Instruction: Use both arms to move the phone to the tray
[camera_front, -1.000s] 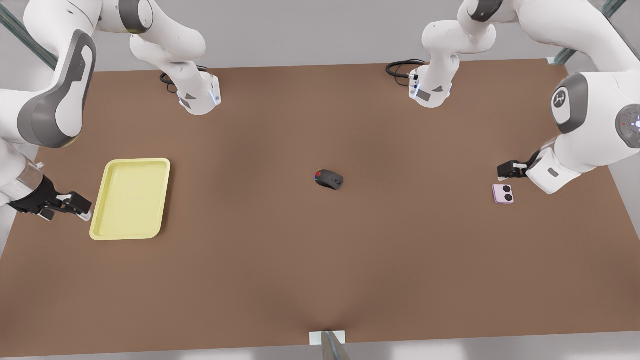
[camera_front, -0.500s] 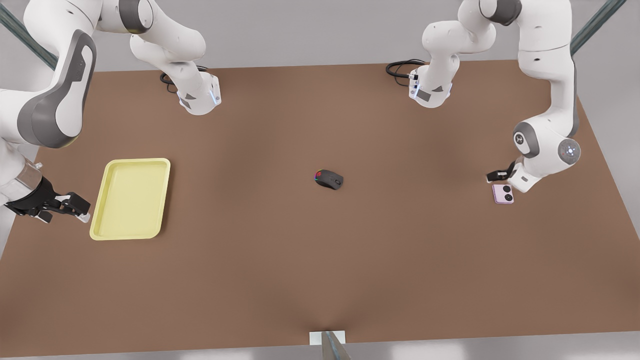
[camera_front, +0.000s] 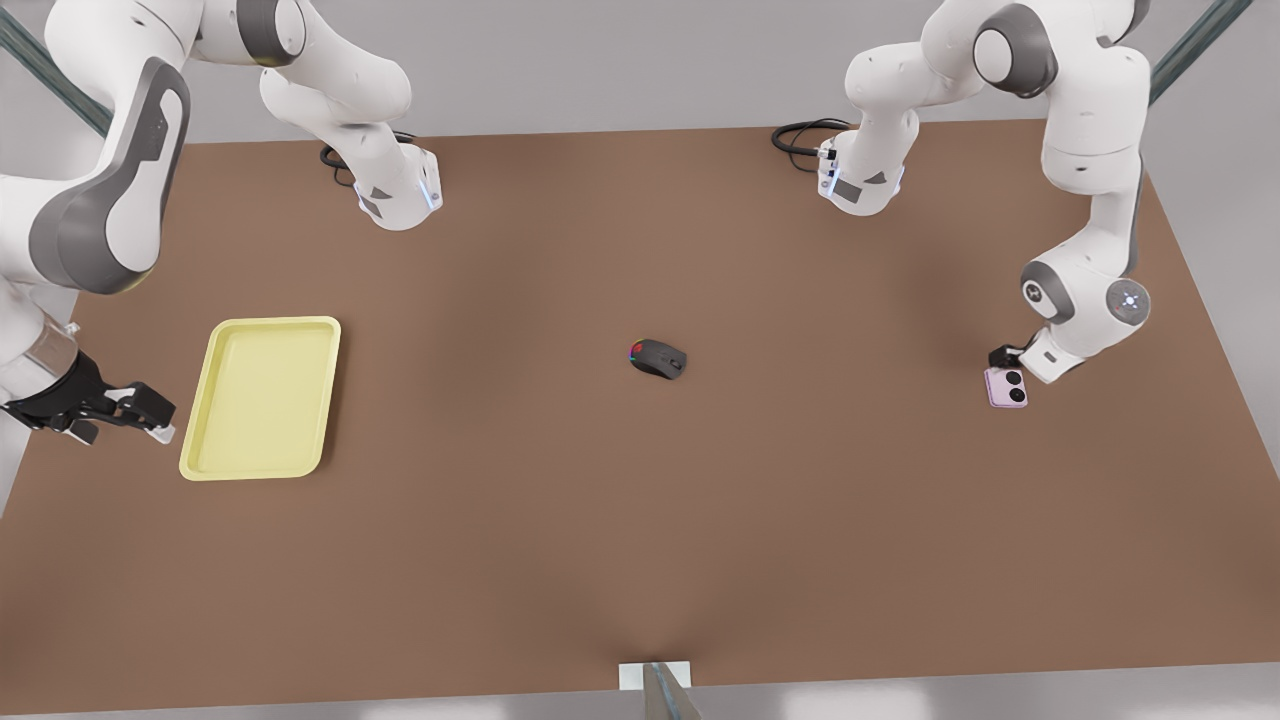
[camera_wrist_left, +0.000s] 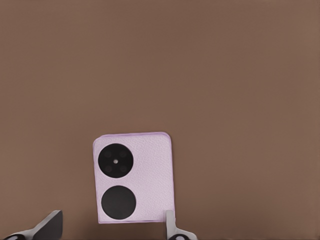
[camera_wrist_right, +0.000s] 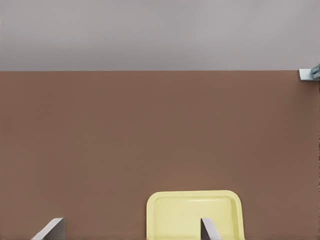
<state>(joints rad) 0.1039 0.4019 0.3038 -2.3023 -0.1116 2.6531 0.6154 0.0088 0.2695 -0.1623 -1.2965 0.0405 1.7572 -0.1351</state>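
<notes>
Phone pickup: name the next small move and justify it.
Probably lower the left gripper a little further and shut it on the phone. The phone lies flat on the table, untouched, between the open fingers. The right gripper waits open beside the tray.

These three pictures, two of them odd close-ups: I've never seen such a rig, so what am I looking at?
Two white jointed robot arms work at a brown table, seen from above in the front view. The close-ups come from cameras on each arm's wrist. The left pincer, open, hangs right over the small pale lilac flip phone, at the front view's right; nothing is held yet. The right pincer, also open, waits beside the flat pale yellow tray. A black computer mouse lies mid-table.
</notes>
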